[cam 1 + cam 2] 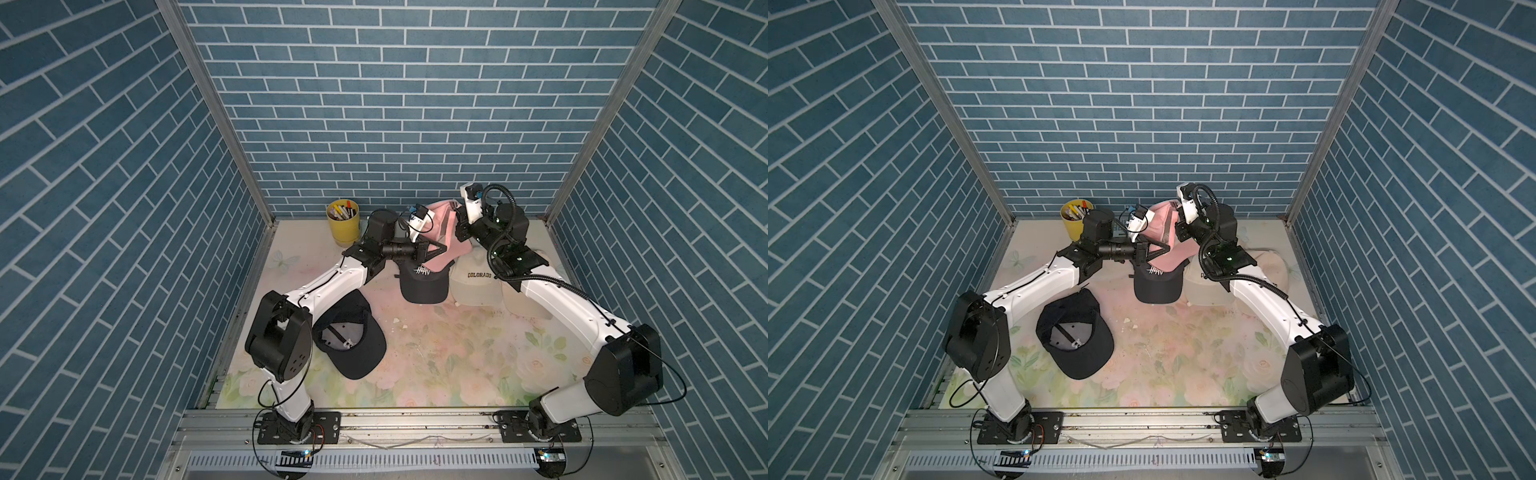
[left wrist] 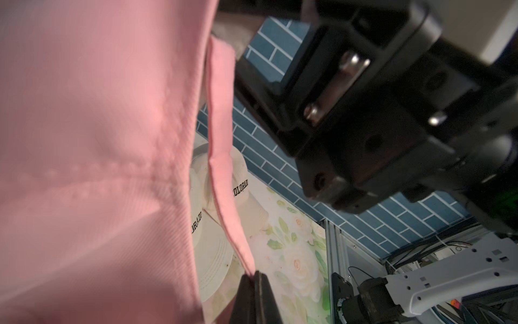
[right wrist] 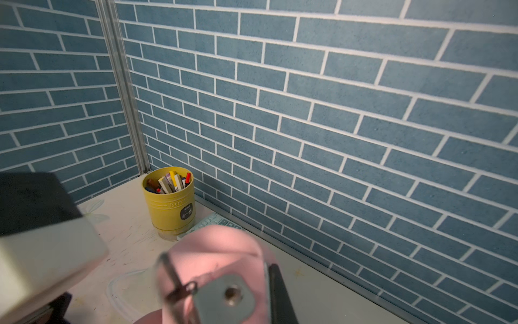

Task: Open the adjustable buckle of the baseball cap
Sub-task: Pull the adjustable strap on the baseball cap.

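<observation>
Cap: the pink cap (image 1: 448, 232) hangs above the back of the table (image 1: 436, 357), lifted clear so its rear band can be worked freely.
Buckle: the metal buckle (image 3: 227, 297) sits right at the right arm's fingers in the right wrist view, blurred; whether it is already released I cannot tell.
Strap: the loose pink strap (image 2: 221, 146) runs taut from the cap down to its tip, apparently so it can be drawn through the buckle.
Left gripper: the left gripper (image 2: 254, 283) is fully closed, pinching the strap's tip.
Right gripper: the right gripper (image 1: 460, 229) is closed on the pink cap at the buckle end, anchoring it against the pull.
Stage: likely mid-pull, the two arms working in opposition.
Risk: the thin strap tip could slip from the pinch.
Below: a black logo cap (image 1: 424, 284) and a cream COLORADO cap (image 1: 473, 284) lie just under the held one.
Further off: an upturned black cap (image 1: 353, 338) lies near the left arm, and a yellow marker cup (image 1: 343, 228) stands in the back corner, both clear of the work.
</observation>
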You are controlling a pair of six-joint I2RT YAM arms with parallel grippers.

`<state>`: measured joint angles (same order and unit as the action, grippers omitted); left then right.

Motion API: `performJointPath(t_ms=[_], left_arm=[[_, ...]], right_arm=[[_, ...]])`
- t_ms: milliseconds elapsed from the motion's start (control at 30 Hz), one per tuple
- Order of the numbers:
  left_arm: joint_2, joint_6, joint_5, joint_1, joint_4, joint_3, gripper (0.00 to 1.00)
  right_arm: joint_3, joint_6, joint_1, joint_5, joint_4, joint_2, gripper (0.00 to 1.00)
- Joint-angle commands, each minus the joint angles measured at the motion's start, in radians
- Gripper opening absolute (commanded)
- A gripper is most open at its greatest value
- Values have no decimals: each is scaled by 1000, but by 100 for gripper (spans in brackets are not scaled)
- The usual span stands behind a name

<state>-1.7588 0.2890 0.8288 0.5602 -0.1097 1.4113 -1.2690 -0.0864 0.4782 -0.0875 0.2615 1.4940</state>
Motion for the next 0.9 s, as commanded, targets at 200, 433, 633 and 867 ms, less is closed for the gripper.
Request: performJointPath(t_ms=[200, 433, 633, 867], left_arm=[[158, -134, -329, -21, 39, -64, 0], [255, -77, -716, -23, -107, -143, 37], [314, -132, -898, 20, -145, -191, 51], [377, -238, -939, 144, -220, -294, 52]], right_arm=[[-78, 15, -7, 40, -42, -14, 0], [-176, 54, 2, 52, -211, 21, 0], [-396, 206, 50, 257, -471, 122, 0], [-646, 457, 123, 574, -764, 250, 0]])
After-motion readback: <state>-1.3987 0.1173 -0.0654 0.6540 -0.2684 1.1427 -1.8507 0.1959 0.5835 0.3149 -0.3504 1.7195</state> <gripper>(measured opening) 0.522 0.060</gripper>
